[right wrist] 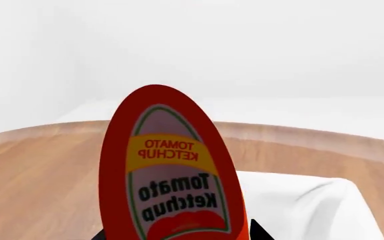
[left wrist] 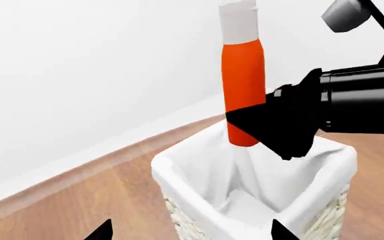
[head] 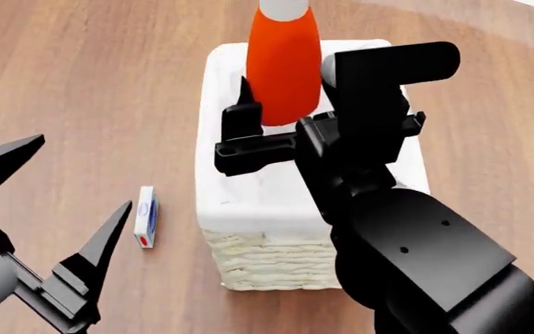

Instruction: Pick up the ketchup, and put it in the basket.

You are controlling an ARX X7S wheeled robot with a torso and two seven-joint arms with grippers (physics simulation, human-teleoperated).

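Observation:
The ketchup, an orange-red bottle with a white cap, hangs upright over the basket, a cream wicker box with a white cloth liner. My right gripper is shut on the bottle's lower part. In the left wrist view the ketchup has its base just above the basket's liner rim. Its label shows left of centre in the right wrist view, on the ketchup between the tips of the right gripper. My left gripper stands open and empty left of the basket, seen as the left gripper.
A small white and blue box lies on the wooden floor just left of the basket. A white wall rises behind the basket. The basket's liner shows white below the bottle.

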